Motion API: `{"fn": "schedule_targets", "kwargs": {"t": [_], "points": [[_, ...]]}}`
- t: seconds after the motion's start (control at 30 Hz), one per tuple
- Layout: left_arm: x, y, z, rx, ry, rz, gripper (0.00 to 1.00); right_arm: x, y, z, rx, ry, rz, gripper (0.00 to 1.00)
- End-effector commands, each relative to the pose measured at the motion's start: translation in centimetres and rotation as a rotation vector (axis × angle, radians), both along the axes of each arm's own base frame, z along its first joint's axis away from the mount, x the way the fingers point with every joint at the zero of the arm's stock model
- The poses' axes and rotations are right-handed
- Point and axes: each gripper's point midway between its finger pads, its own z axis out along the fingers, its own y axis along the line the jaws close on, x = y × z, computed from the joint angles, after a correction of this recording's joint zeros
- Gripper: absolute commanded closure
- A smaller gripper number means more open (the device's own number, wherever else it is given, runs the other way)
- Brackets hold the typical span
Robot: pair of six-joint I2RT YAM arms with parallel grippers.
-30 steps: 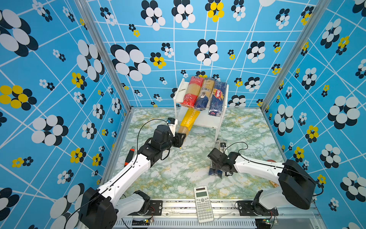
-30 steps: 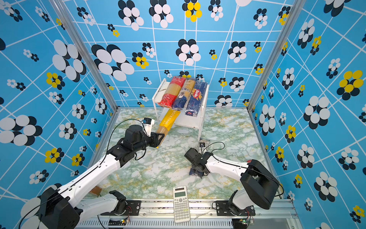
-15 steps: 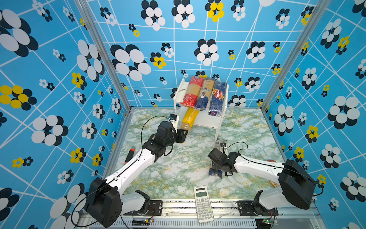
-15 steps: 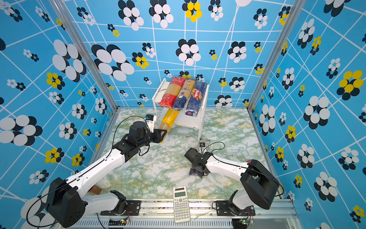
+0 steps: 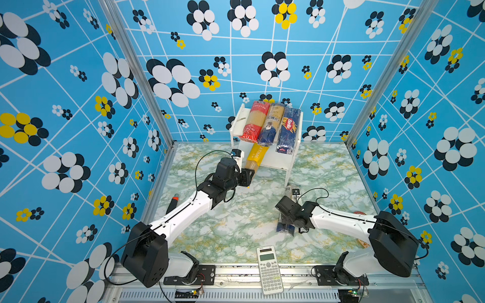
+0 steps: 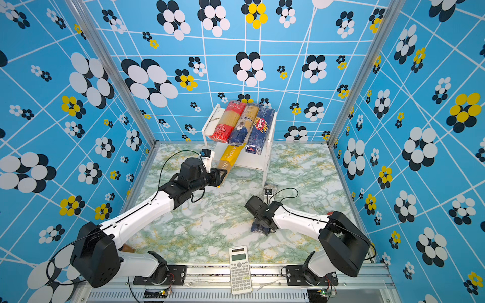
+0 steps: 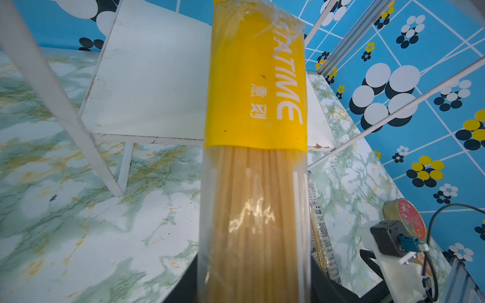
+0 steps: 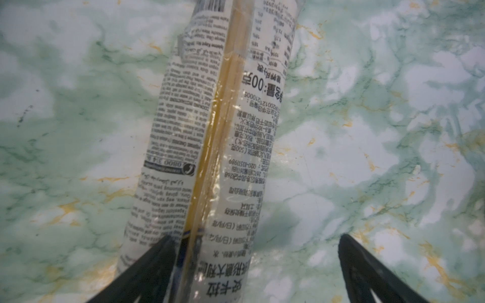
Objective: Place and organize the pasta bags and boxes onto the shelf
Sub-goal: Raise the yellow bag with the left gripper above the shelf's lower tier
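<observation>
The white shelf (image 5: pixel 240 119) (image 6: pixel 212 122) stands at the back wall. On its top board lie a red-ended clear bag (image 5: pixel 253 122), a navy-ended clear bag (image 5: pixel 270 126) and a dark blue Barilla box (image 5: pixel 288 129), side by side. My left gripper (image 5: pixel 248 177) (image 7: pixel 254 288) is shut on the near end of the yellow bag (image 5: pixel 256 158) (image 7: pixel 254 105), whose far end reaches over the lower board (image 7: pixel 147 86). Another navy-ended clear bag (image 5: pixel 284 228) (image 8: pixel 210 147) lies on the table. Over it hangs my right gripper (image 5: pixel 286 219) (image 8: pixel 257 262), open, with one finger (image 8: pixel 147 270) above the bag.
A white calculator (image 5: pixel 269 270) lies at the front edge. A black-and-orange utility knife (image 5: pixel 172 204) rests by the left wall. A round tin with a red lid (image 7: pixel 406 217) sits near the right wall. The shelf's thin legs (image 7: pixel 78 126) stand close beside the yellow bag.
My left arm has stretched toward the shelf and carried the yellow bag farther in over the lower board. The right arm and the bag under it have not moved.
</observation>
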Motion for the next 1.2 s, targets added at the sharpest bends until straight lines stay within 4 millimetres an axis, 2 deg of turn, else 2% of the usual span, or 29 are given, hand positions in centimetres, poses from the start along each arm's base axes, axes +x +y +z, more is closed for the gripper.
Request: {"fn": "schedule_targets", "kwargs": {"t": [0.0, 0.43, 1.17], "points": [[1.9, -1.0, 8.8, -0.112, -0.259, 0.008, 0.97, -0.5, -1.5, -0.5, -0.046, 0.009, -0.014, 0.01], [3.4, -1.8, 8.2, -0.110, -0.256, 0.026, 0.97, -0.9, -2.1, -0.6, -0.044, 0.007, -0.023, 0.01], [4.6, -2.3, 8.3, -0.116, -0.268, 0.052, 0.96, -1.1, -2.4, -0.7, -0.043, 0.006, -0.028, 0.01]]}}
